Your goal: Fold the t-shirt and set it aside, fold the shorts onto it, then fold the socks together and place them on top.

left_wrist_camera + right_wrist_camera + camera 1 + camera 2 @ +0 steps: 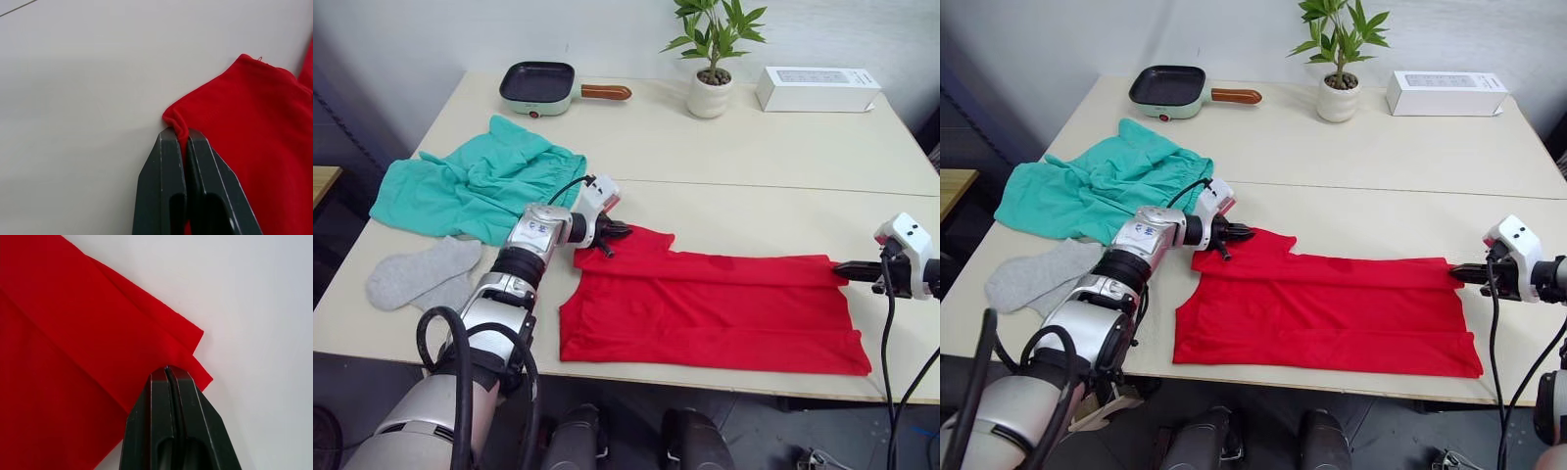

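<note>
Red t-shirt [705,308] lies flat at the table's near edge, folded lengthwise into a long band. Teal shorts [475,186] lie crumpled, far-left of it. Grey socks [421,274] lie overlapped just in front of the shorts.

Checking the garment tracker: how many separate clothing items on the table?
4: the t-shirt near the front edge, held by both grippers; the shorts on the robot's left; two socks overlapping just in front of the shorts.
</note>
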